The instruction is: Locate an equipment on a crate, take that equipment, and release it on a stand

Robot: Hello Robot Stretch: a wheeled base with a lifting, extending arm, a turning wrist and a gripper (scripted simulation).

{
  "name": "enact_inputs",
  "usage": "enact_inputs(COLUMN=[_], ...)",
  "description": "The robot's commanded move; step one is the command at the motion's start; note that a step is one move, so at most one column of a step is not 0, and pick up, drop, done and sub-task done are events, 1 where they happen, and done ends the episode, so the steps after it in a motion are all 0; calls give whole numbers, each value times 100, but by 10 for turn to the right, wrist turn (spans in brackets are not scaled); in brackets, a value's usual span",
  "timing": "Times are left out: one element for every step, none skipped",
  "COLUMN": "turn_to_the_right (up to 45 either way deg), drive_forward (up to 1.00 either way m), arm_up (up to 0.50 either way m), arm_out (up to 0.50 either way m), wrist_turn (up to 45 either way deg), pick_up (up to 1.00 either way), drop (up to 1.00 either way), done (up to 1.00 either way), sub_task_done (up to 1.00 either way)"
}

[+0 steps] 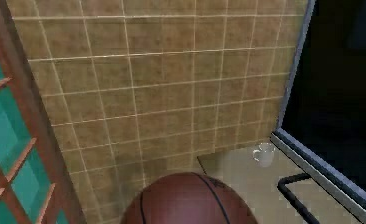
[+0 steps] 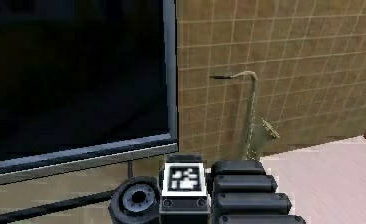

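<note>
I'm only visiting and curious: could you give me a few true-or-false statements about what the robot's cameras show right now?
1. A golden saxophone stands upright before the tiled wall. True.
2. The mug beside the dark screen is red. False: it is white.
3. A reddish-brown ball shows at the forward view's bottom edge. True.
4. The wall is painted plain blue. False: it is covered in tan tiles.

Mug [image 1: 263, 153] on tabletop [image 1: 229, 172], right of ball [image 1: 177, 206]; saxophone [image 2: 254, 112] against wall [image 2: 301, 60], right of panel [image 2: 81, 75]
</note>
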Motion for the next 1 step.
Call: enact_inputs(turn_to_the_right=[450], drive_forward=[0], arm_up=[0], arm_out=[0], wrist_turn=[0], pick_up=[0], drop=[0], done=[0], sub_task_done=[0])
